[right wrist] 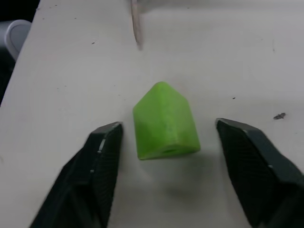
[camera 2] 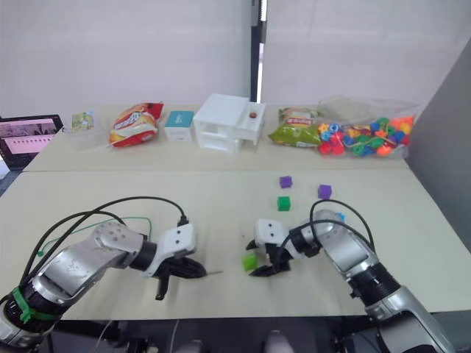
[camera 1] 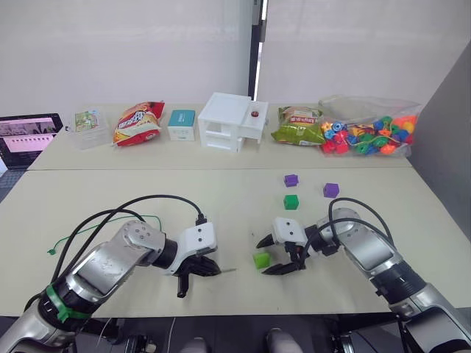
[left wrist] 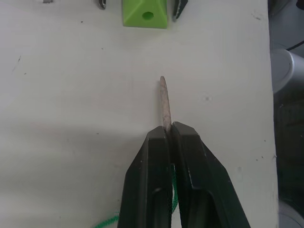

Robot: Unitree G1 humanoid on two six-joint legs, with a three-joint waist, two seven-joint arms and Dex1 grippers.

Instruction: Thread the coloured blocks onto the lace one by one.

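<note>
The lime green wedge (right wrist: 165, 121) is flanked, untouched, by the open right tool (camera 1: 278, 255); beside it, the lace's tip (left wrist: 164, 104) is clamped in the left tool (left wrist: 170, 134).

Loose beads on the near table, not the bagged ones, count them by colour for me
Purple cubes: 2
Dark green cube: 1
Lime green wedge: 1
Blue bead, mostly hidden behind the right arm: 1
Total: 5
</note>
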